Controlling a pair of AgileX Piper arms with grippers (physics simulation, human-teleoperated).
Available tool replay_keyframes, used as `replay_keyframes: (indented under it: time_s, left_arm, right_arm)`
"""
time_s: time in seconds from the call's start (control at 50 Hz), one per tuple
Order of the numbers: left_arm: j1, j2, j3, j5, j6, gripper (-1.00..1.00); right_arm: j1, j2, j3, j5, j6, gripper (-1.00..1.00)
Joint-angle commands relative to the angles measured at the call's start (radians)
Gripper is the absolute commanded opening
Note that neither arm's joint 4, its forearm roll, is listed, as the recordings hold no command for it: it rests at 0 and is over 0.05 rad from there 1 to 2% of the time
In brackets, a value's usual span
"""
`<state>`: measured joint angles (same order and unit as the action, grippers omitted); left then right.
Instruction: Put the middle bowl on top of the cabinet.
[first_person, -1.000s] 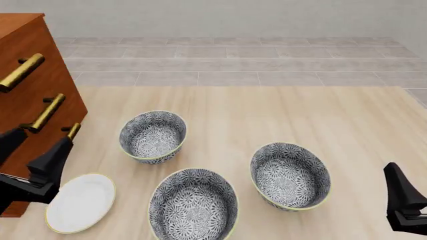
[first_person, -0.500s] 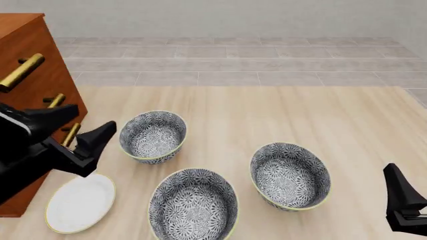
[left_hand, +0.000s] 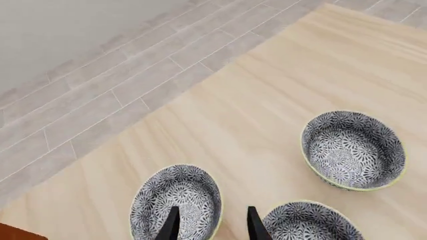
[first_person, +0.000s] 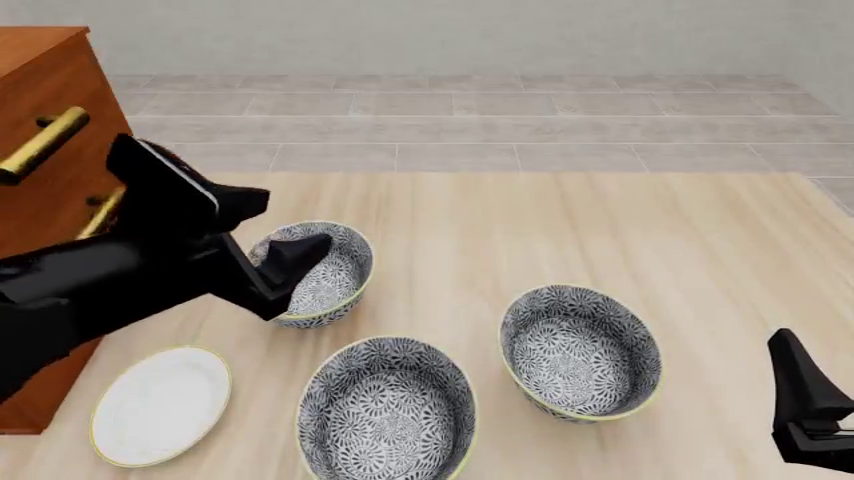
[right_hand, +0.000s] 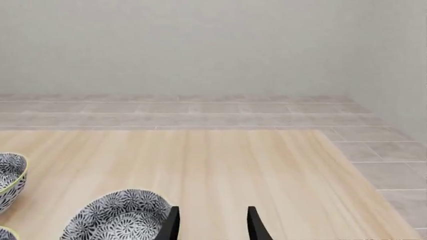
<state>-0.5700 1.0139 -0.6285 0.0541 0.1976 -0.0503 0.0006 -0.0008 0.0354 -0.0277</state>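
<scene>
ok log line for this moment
left fingers open over small bowl | right fingers open, apart from bowls | middle bowl on table, untouched

Table: pale light-wood top with lengthwise grain, grey tiled floor beyond its far edge. On it: cabinet, reddish-brown with brass bar handles, standing at the left edge; white plate with pale yellow rim, near the near-left corner, beside the cabinet; small bowl, floral-patterned, left of centre; middle bowl, right of centre; largest bowl, at the near edge between them. The three bowls stand apart, upright.
</scene>
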Motion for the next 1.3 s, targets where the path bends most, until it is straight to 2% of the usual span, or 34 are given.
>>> replay_keyframes:
  time_s: [0.02,0.12,0.18,0.2,0.22,0.46,0.48,0.5,0.76,1.08,1.3]
  left_arm:
    - [-0.063,0.121,-0.112,0.06,0.021,1.0]
    - [-0.106,0.163,-0.166,0.093,0.019,1.0]
    - [-0.126,0.247,-0.219,0.142,0.019,1.0]
    - [-0.142,0.259,-0.233,0.148,-0.006,1.0]
    - [-0.135,0.267,-0.239,0.147,0.017,1.0]
    - [-0.19,0.368,-0.336,0.193,0.026,1.0]
    - [-0.193,0.382,-0.351,0.202,0.012,1.0]
    - [-0.172,0.398,-0.356,0.21,0.029,1.0]
    - [-0.241,0.51,-0.488,0.274,-0.027,1.0]
    - [-0.261,0.623,-0.555,0.283,-0.056,1.0]
    - [-0.29,0.691,-0.64,0.311,-0.131,1.0]
  right_arm:
    - [-0.008,0.0,0.0,0.004,-0.001,1.0]
    - [-0.006,0.0,0.001,0.006,-0.001,1.0]
    - [-0.008,0.0,0.001,0.006,0.0,1.0]
    - [-0.009,0.0,0.001,0.007,0.001,1.0]
    - [-0.01,0.0,0.001,0.007,0.001,1.0]
    - [-0.008,0.0,0.001,0.008,0.008,1.0]
    - [-0.009,0.0,0.001,0.008,0.007,1.0]
    - [-0.01,0.0,0.001,0.006,0.007,1.0]
    - [-0.022,0.005,0.0,0.01,0.005,1.0]
    - [-0.024,0.003,0.0,0.015,0.007,1.0]
    - [-0.029,0.001,0.001,0.025,0.013,1.0]
